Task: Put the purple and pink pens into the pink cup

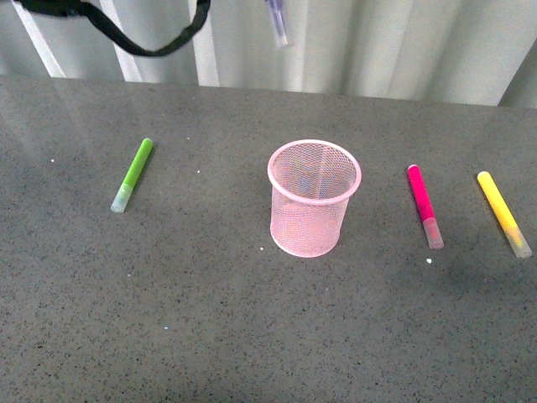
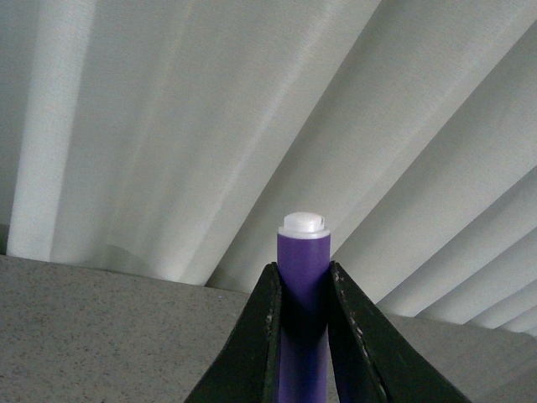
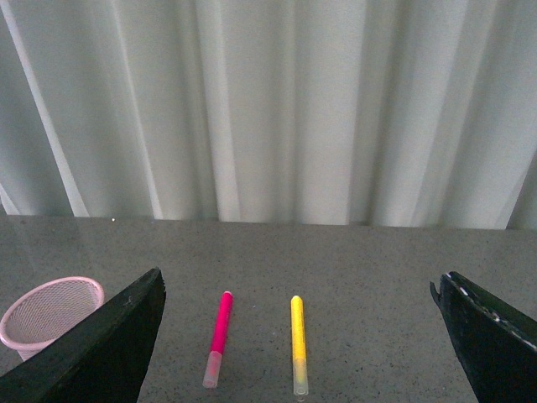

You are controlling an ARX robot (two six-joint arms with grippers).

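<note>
The pink mesh cup (image 1: 313,197) stands upright at the table's middle; it also shows in the right wrist view (image 3: 46,312). The purple pen (image 1: 277,21) hangs at the top edge of the front view, high above and behind the cup, frosted cap down. In the left wrist view my left gripper (image 2: 303,281) is shut on the purple pen (image 2: 304,285), its white end sticking up between the fingers. The pink pen (image 1: 424,206) lies on the table right of the cup. My right gripper (image 3: 298,290) is open wide, back from the pink pen (image 3: 217,336).
A lime-green marker (image 1: 133,174) lies left of the cup. A yellow marker (image 1: 503,213) lies right of the pink pen, also in the right wrist view (image 3: 297,342). A white pleated curtain (image 1: 377,42) backs the grey table (image 1: 210,319). A black cable (image 1: 126,38) hangs top left.
</note>
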